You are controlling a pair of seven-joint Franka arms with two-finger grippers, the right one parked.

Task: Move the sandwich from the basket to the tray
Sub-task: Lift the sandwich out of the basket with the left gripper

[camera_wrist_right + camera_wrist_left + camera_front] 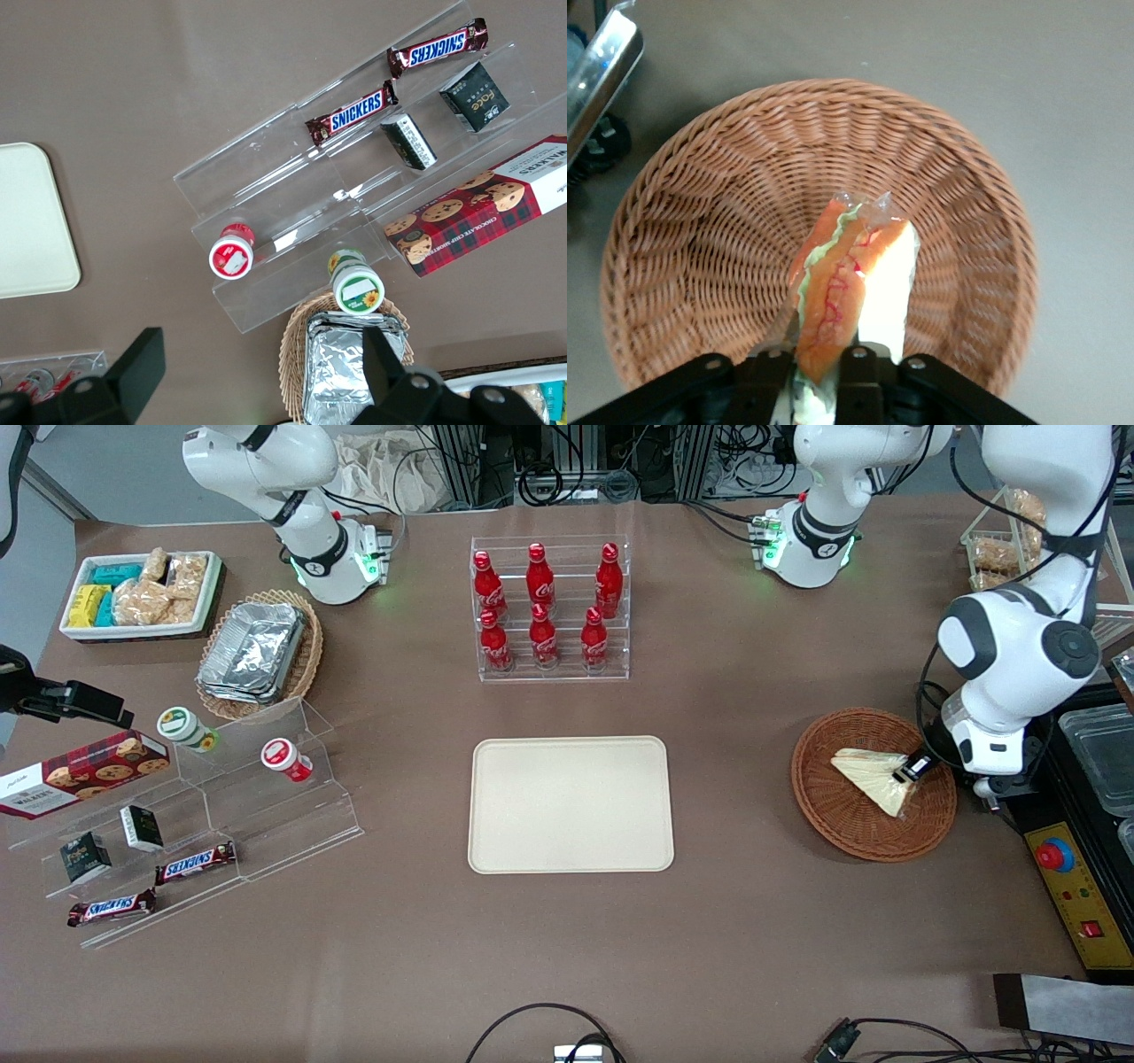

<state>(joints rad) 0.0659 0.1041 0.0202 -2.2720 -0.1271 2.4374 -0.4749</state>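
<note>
Tray (570,804) sits bare at mid-table, well apart from the basket (850,825) toward the working arm's end. Sandwich (852,288) is in the basket, near its middle — gripper (818,365) pinches its filling edge, fingers (857,367) closed on the wrap. Likely light and soft, with slippery film; a hold on the thick edge looks right, squeezed gently so the bread isn't crushed.
</note>
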